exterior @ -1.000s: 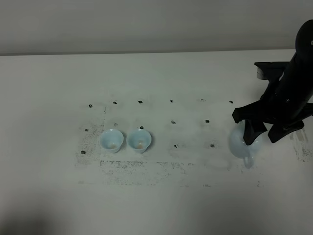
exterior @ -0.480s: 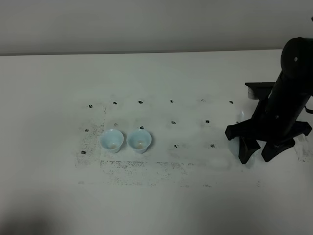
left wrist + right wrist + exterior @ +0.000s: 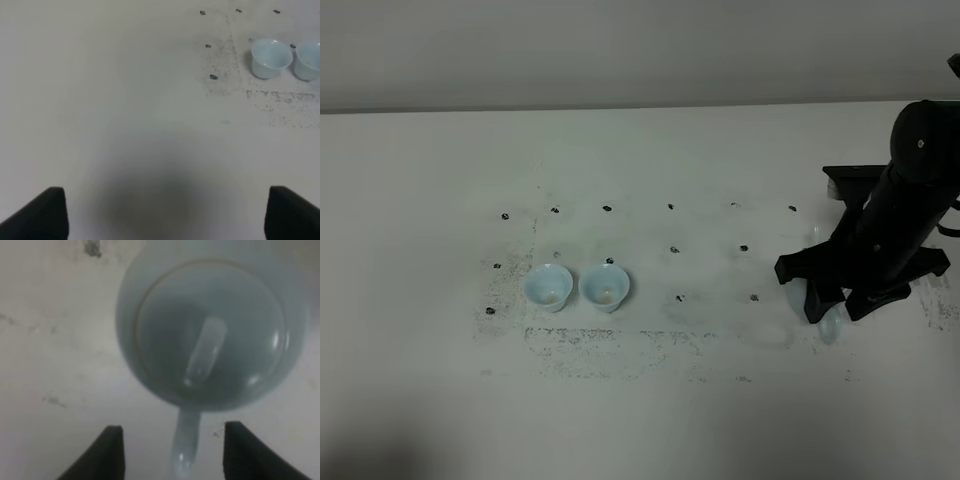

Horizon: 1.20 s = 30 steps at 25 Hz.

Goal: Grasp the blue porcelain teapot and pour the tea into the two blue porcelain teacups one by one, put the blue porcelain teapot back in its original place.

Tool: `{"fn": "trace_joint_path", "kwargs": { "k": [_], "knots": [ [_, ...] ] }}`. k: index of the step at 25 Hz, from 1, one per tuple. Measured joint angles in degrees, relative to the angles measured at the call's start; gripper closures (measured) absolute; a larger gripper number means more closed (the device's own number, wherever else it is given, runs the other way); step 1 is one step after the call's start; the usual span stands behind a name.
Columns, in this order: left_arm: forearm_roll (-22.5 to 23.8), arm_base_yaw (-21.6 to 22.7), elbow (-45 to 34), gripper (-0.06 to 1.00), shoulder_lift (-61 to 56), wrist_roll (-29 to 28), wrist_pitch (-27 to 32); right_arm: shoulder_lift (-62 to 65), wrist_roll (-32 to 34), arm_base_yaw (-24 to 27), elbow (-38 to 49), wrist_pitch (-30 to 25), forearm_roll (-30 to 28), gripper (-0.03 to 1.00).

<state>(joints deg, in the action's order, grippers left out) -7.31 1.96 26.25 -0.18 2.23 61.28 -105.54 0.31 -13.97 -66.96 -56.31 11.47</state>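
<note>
The blue porcelain teapot [image 3: 210, 330] fills the right wrist view from above, with its knobbed lid and loop handle [image 3: 185, 445]. My right gripper [image 3: 172, 452] is open, one finger on each side of the handle, with gaps on both sides. In the high view the right gripper [image 3: 838, 308] and its arm cover most of the teapot [image 3: 830, 327]. The two blue porcelain teacups [image 3: 548, 287] [image 3: 605, 287] stand side by side left of centre. My left gripper [image 3: 167, 215] is open over bare table, with the teacups [image 3: 270, 57] [image 3: 309, 60] some way off.
The white table [image 3: 650, 150] carries rows of small black marks [image 3: 674, 249] and a scuffed grey patch [image 3: 610, 340] near the cups. Its far edge meets a wall at the back.
My right arm has come down and slightly left over the teapot, which it now mostly hides in the high view. The teacups have not moved.
</note>
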Motion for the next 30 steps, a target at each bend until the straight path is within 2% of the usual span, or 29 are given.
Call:
{"fn": "trace_joint_path", "kwargs": {
  "k": [22, 26, 30],
  "knots": [
    [0.0, 0.0, 0.0, 0.19, 0.0, 0.0, 0.0, -3.6, 0.1, 0.1, 0.0, 1.9, -1.3, 0.55],
    [0.0, 0.0, 0.0, 0.19, 0.0, 0.0, 0.0, -3.6, 0.1, 0.1, 0.0, 1.7, -1.5, 0.61],
    [0.0, 0.0, 0.0, 0.19, 0.0, 0.0, 0.0, -3.6, 0.1, 0.1, 0.0, 1.5, -1.4, 0.75]
  ]
}}
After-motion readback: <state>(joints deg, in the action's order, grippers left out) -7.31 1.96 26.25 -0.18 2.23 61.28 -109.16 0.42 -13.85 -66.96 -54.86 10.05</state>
